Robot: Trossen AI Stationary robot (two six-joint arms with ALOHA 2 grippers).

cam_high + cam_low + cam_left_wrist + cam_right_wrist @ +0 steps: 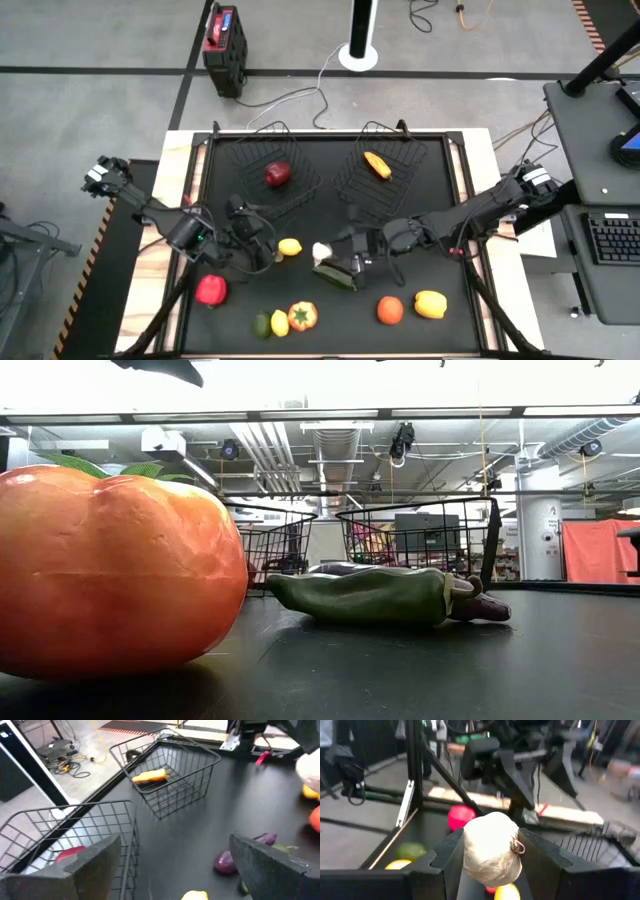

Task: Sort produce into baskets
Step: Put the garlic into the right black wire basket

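My right gripper is near the table's middle, shut on a white garlic bulb. My left gripper hangs open and empty beside a lemon, its fingers wide apart. The left black wire basket holds a red apple. The right basket holds an orange carrot. A green vegetable and a purple eggplant lie on the mat just in front of my right gripper. My right gripper pinches the garlic bulb between its two fingers, one on each rounded side. The fingers come roughly level from the table's right side. The bulb's stem end faces one finger. The wrist view shows other produce below the bulb.
Near the front edge lie a red pepper, a green fruit, a small yellow one, an orange-red tomato, an orange fruit and a yellow pepper. The tomato fills the low view's left.
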